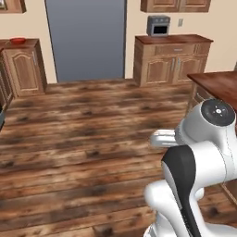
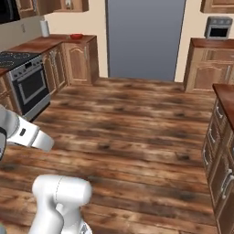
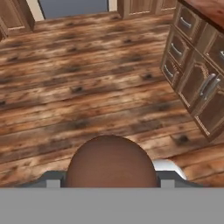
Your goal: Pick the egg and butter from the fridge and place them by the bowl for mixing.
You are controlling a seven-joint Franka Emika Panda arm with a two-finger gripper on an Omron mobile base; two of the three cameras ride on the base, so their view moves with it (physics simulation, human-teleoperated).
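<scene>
Egg [image 3: 112,162] sitting reddish-brown and round at the near edge of the hand view, pinched between the two finger tips of the pincer [image 3: 109,178], with jaws partly spread around it. Riding over bare wooden floor [image 1: 83,139], well apart from the far counter. Judging the task as partway along: one egg already out of the fridge [image 1: 86,39] and in transit, not yet set down. Plain grey doorway showing at the far wall. One red bowl [image 1: 18,40] waiting on the far left counter [image 1: 28,45], seen also in the right base view. Butter nowhere to be counted yet, presumably left for a second trip. One egg, one bowl.
</scene>
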